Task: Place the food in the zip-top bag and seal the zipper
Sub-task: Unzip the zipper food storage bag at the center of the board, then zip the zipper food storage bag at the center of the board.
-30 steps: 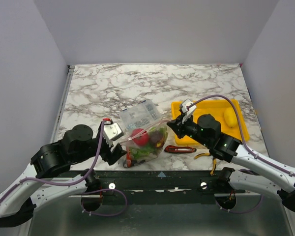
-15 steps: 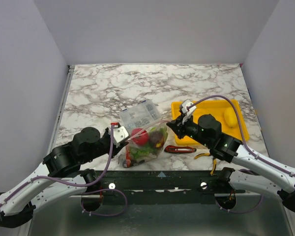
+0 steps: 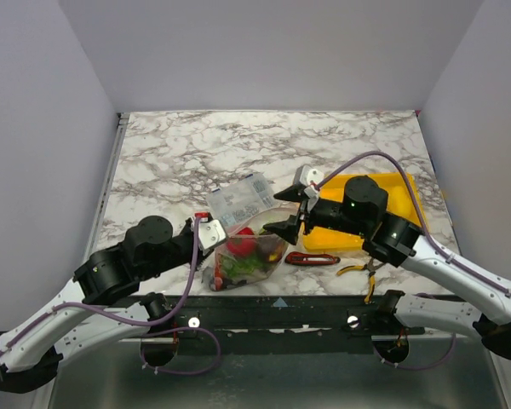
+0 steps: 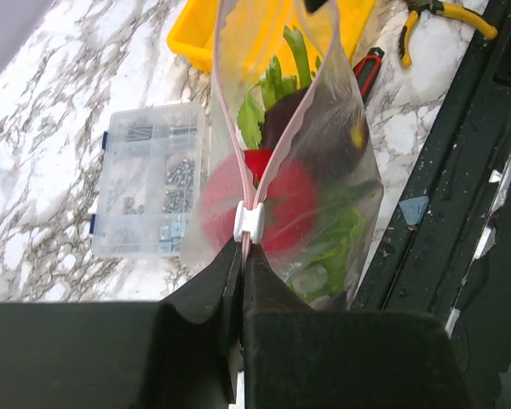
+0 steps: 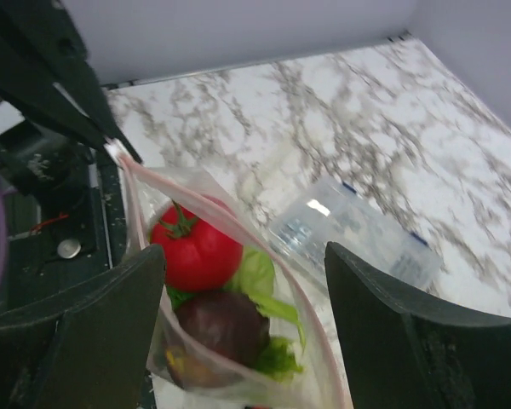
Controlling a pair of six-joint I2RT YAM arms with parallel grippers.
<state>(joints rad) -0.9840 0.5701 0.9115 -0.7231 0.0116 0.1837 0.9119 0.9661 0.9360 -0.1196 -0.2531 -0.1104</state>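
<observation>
The zip-top bag (image 3: 243, 256) lies near the table's front edge, its mouth gaping towards the right. Inside it are a red tomato (image 5: 196, 251), a dark purple eggplant (image 5: 226, 328) and green leaves (image 4: 277, 81). The pink zipper (image 4: 230, 128) runs along both lips, with a white slider (image 4: 249, 221) at the left end. My left gripper (image 4: 243, 251) is shut on the zipper strip just behind that slider. My right gripper (image 5: 243, 264) hangs open above the mouth, its fingers (image 5: 111, 315) spread on either side and touching nothing.
A clear compartment box (image 3: 241, 198) of small parts sits right behind the bag. A yellow tray (image 3: 409, 192) lies at the right under my right arm. A red-handled knife (image 3: 311, 258) and yellow-handled pliers (image 3: 358, 268) lie near the front edge.
My left gripper moved in and closed on the bag's zipper end. My right gripper let go of the bag's far edge, opened and rose to the left over the mouth.
</observation>
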